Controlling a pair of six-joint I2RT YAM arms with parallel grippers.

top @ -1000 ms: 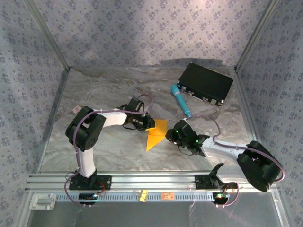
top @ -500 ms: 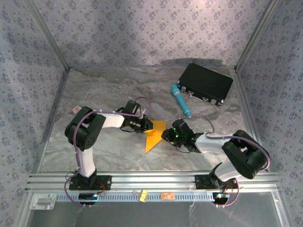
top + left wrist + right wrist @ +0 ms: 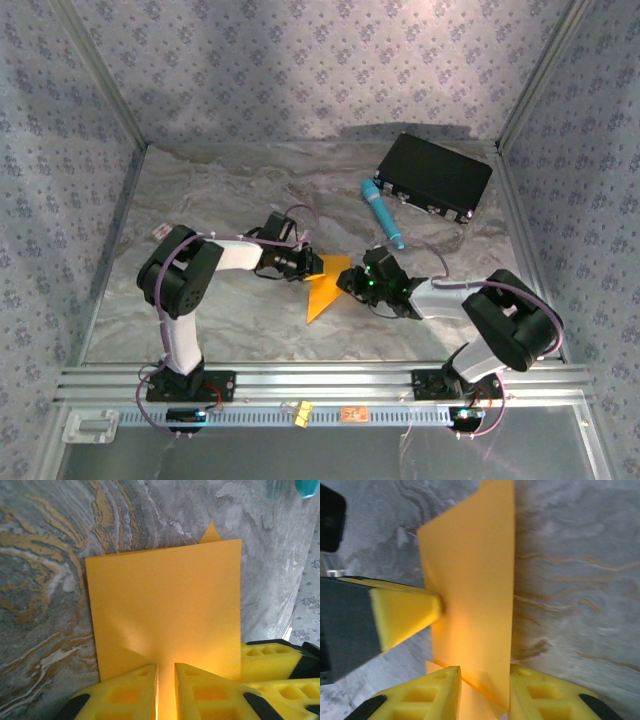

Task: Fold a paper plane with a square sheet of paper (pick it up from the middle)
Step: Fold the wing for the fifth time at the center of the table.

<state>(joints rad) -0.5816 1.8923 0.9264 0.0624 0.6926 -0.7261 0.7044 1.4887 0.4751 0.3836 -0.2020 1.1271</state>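
Orange-yellow paper sheet (image 3: 326, 292), partly folded, is shown at the centre of the marble table (image 3: 200, 200), pinched by the left gripper (image 3: 166, 672), with the right gripper (image 3: 485, 677) part open at the paper.

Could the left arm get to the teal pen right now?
Probably not yet. The left gripper has its jaws shut on the orange paper, and the right gripper sits close by, on the side of the teal pen. It would have to let go first.
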